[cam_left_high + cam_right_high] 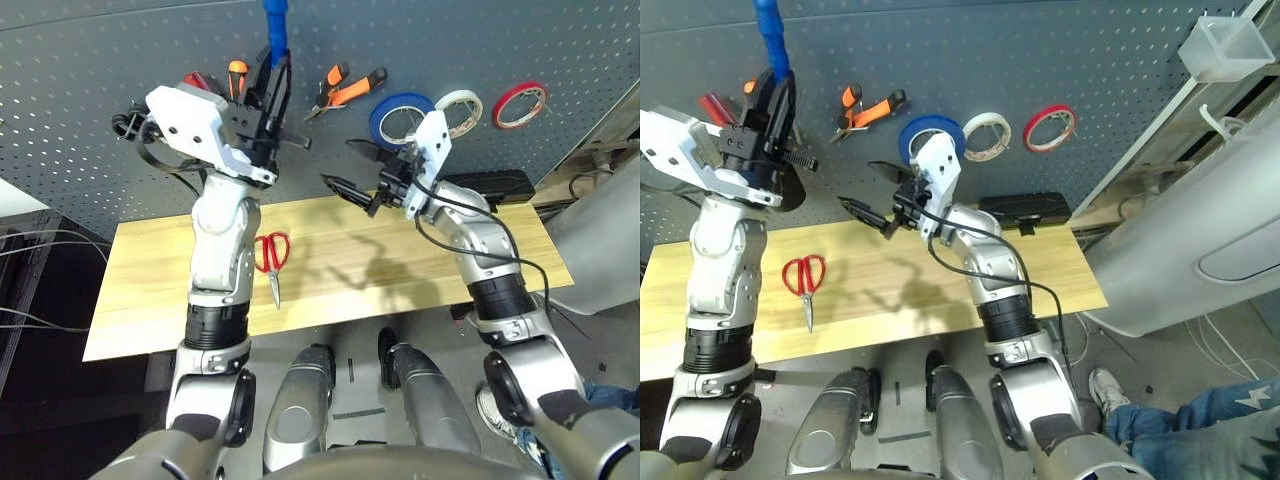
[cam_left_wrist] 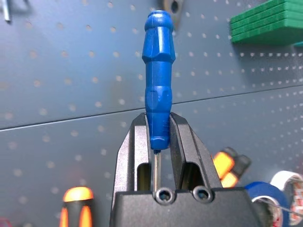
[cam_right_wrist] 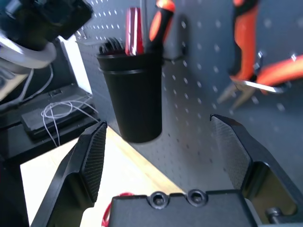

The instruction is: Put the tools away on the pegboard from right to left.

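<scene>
Nearest me, the red-handled scissors (image 1: 272,258) lie flat on the wooden worktop (image 1: 150,300), just beside my left forearm and well below both end effectors. Above the worktop my right end effector (image 1: 352,171) hangs released, its two black fingers (image 3: 92,156) spread wide with nothing between them, pointing toward the black cup holder (image 3: 134,94) that carries a red-handled screwdriver (image 3: 134,35) and an orange-handled screwdriver (image 3: 161,21). My left end effector (image 2: 160,139) is raised higher and is clenched on the small blue-handled screwdriver (image 2: 158,75), gripping the lower end of its handle so that it stands upright. Farthest, on the pegboard (image 1: 420,40), the orange-handled pliers (image 1: 345,90) and the wide blue tape roll (image 1: 398,115) hang on hooks.
</scene>
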You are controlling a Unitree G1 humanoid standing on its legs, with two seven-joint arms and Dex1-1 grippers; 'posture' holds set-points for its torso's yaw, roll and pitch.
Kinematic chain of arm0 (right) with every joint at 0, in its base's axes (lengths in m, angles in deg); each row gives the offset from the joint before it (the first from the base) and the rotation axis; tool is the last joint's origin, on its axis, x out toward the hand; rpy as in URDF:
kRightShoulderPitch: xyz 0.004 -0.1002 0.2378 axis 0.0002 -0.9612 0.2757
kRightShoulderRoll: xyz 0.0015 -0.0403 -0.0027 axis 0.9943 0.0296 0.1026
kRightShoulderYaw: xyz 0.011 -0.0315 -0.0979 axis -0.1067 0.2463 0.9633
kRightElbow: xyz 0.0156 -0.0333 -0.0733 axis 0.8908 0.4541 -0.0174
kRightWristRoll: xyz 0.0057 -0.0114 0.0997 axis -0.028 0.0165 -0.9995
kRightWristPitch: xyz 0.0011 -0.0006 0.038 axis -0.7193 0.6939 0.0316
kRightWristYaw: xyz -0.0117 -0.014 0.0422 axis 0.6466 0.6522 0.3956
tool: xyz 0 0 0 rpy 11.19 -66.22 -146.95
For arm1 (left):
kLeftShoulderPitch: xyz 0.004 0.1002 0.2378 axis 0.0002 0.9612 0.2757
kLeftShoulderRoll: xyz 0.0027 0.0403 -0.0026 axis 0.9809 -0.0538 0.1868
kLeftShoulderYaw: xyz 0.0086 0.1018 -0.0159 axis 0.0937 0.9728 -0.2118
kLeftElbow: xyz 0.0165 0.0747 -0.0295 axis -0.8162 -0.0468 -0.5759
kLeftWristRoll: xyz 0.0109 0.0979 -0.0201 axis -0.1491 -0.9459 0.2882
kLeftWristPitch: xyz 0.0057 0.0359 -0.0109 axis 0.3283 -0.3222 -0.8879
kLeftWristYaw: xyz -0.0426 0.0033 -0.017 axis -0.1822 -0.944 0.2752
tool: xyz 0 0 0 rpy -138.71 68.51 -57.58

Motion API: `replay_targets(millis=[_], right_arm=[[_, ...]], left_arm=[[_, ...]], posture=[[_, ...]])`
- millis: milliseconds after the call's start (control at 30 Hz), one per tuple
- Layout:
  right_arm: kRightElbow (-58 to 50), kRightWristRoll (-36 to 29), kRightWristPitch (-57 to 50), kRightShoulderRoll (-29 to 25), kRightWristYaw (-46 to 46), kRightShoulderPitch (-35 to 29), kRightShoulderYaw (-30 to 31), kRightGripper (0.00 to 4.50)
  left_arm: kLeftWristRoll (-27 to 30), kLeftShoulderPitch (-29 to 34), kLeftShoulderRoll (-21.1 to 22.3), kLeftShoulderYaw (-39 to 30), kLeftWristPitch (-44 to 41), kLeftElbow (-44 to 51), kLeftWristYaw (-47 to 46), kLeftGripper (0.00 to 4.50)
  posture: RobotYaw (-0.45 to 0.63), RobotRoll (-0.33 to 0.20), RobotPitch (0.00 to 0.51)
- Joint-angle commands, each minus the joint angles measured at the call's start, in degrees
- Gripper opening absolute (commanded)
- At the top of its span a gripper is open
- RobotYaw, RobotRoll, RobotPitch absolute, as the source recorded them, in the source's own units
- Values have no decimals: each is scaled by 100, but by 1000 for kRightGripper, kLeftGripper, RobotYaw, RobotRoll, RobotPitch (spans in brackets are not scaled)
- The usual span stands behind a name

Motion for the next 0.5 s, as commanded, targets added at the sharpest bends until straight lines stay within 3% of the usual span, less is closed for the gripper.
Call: replay_targets(millis=[33,500], right_arm=[[192,53,178,92,-17,62,79,4500],[310,43,267,93,-29,91,74,4500]], left_arm=[[48,-28,80,-193,141,-281,-56,435],[-57,164,244,-379,336,-743,-183,435]], posture=[[188,0,184],[185,0,195]])
